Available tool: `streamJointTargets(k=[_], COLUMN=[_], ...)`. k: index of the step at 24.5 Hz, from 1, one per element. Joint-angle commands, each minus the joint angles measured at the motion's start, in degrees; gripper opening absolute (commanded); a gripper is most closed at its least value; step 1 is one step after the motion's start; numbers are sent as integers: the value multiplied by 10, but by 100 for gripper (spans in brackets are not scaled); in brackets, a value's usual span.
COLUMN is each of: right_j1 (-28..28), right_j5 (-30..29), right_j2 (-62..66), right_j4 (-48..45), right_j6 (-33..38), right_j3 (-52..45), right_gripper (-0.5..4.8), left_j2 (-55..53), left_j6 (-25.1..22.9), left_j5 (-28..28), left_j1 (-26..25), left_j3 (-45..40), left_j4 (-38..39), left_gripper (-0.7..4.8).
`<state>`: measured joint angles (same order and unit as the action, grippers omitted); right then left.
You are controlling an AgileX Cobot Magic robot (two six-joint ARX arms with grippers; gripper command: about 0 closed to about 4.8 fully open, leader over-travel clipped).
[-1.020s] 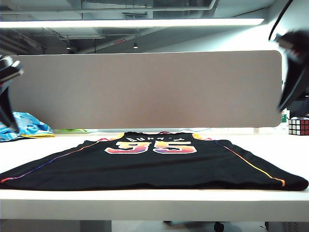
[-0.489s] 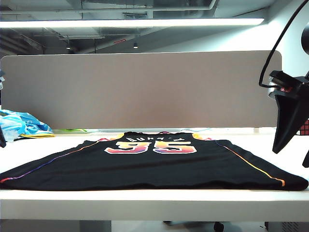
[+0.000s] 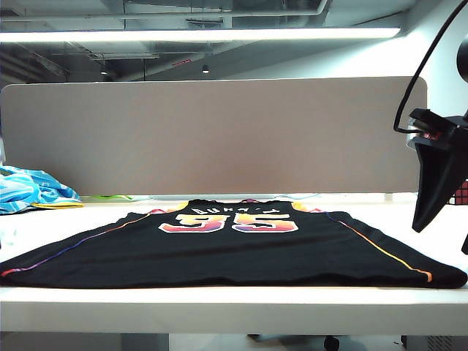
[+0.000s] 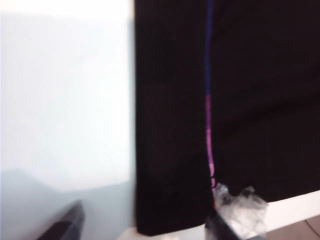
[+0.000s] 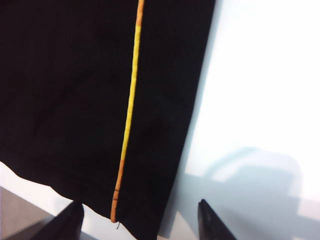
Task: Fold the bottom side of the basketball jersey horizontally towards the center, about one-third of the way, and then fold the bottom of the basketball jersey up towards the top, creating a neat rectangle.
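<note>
Plainly 35 — jersey (image 3: 234,252), left gripper (image 4: 142,227), right gripper (image 5: 140,220) spread

Matt black cloth on a smooth white table, with dark plastic grippers beside it.

The black sleeveless cloth jersey (image 3: 241,252) is seen as a matt, finely woven fabric, with a smoother printed gradient number and thin bright piping sewn along its sides. The white tabletop (image 3: 234,303) is shown smooth, with a faint sheen. The beige partition panel (image 3: 219,135) behind it looks matt and even. A crumpled light blue cloth (image 3: 33,190) is seen at the far left. The right gripper (image 5: 140,227), above the jersey's corner, is shown with matt dark plastic fingers set apart; the left gripper (image 4: 142,230) likewise, one finger wrapped in crinkled clear tape (image 4: 242,207).
</note>
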<state>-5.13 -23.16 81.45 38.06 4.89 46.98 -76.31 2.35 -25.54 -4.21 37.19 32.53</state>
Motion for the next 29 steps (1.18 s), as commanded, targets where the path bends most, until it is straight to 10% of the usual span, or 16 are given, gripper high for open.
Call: streamJointTargets(k=[1,26,28,29], right_j1=[0,-2,-3,-3], right_j5=[-7,-103,-103,-104], right_j2=[-1,98,98,98], right_j4=[-4,-42,-42,-47], right_j6=[-2,11,11,11], right_j3=[3,-2,-2,-4], right_gripper=[316,303,224,102], left_j2=[-33,-78,-78,-78], left_j6=[-4,-4,-4,-4], left_j5=[-2,-77,-77,-78], left_j1=[0,9,9,9], left_j3=[2,2,2,2], left_j4=[4,-9,-13,-16], left_gripper=[306,263,133,53])
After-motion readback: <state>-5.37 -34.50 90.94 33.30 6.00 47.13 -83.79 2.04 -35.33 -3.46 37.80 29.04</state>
